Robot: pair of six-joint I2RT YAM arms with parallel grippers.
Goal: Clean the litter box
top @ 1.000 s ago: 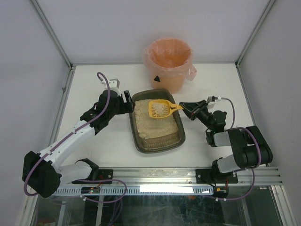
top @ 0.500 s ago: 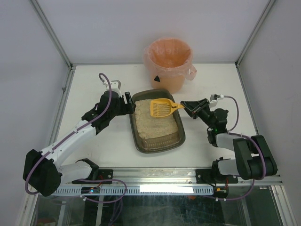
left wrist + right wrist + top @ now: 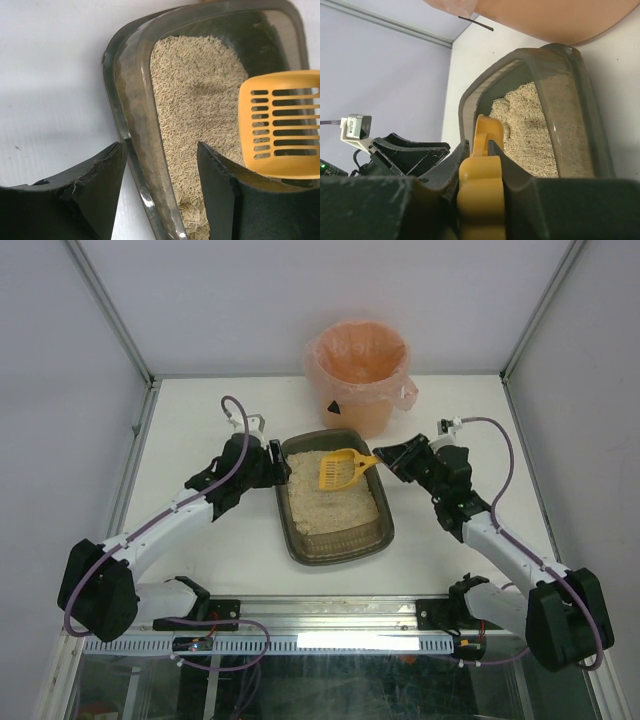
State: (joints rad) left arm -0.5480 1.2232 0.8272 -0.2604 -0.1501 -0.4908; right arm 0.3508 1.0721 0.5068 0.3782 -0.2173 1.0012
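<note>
Left claw (image 3: pixel 160 148) spread, straddling litter box (image 3: pixel 125 100) left rim. Right claw (image 3: pixel 478 146) pinching yellow scoop (image 3: pixel 280 167) handle, head above the box.

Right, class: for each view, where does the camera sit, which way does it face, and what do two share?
Top external: above and behind the arm bases, looking down on left gripper, right gripper, litter box, scoop and bin.
Left wrist: on the left arm, looking down between its own open fingers, which straddle the box's side wall.
Right wrist: low, looking across the box toward the bin; its own fingers clamp the scoop handle.
Shared: both wrist views show scoop and litter box.
</note>
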